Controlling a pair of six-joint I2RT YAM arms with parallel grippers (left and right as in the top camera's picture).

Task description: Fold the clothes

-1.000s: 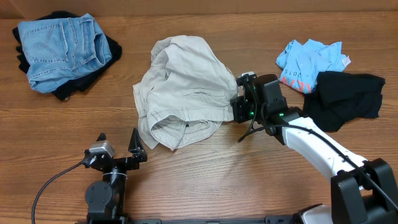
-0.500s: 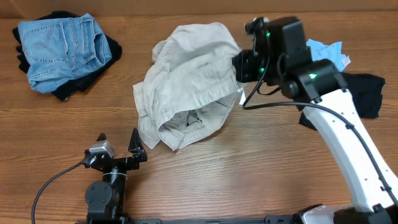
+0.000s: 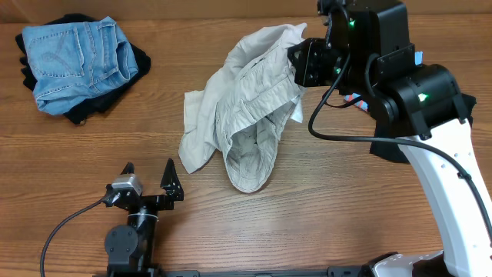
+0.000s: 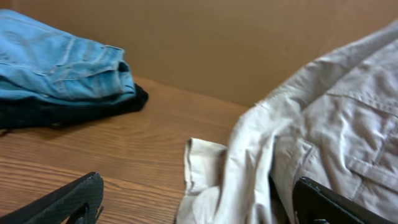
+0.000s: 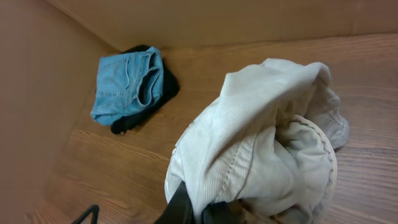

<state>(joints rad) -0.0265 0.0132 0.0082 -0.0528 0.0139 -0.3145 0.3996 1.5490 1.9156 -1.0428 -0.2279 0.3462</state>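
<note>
From above, the right gripper (image 3: 297, 63) is closed on the cream trousers (image 3: 250, 108) and holds their upper part high, near the far edge of the worktop (image 3: 323, 200). The cloth hangs down from this grip in long folds. Its lower end rests on the wood in the middle, and one flap spreads to the left. The left gripper (image 3: 149, 178) stands near the front edge with its jaws wide apart and nothing between them. It is close to the lowest part of the trousers but does not touch them. In the far left corner the blue denim (image 3: 73, 58) lies folded on top of a black piece (image 3: 86, 113), well apart from both arms.

In the left wrist view, the two dark fingers (image 4: 68, 202) of the left gripper (image 4: 196, 210) show only in the bottom corners, far from each other. The trousers (image 4: 323, 124) fill the right side, and one hem comes down to the worktop (image 4: 137, 146) between the fingers. The denim (image 4: 62, 68) sits on the black piece (image 4: 93, 109) at the left, in front of a plain brown wall (image 4: 217, 43).

In the right wrist view, the right gripper (image 5: 199, 213) pinches the trousers (image 5: 261, 137) at the bottom edge, and the cloth bunches out from it. Far behind, the denim (image 5: 127, 84) and the black piece (image 5: 163, 92) lie in the corner of the worktop (image 5: 373, 68).
</note>
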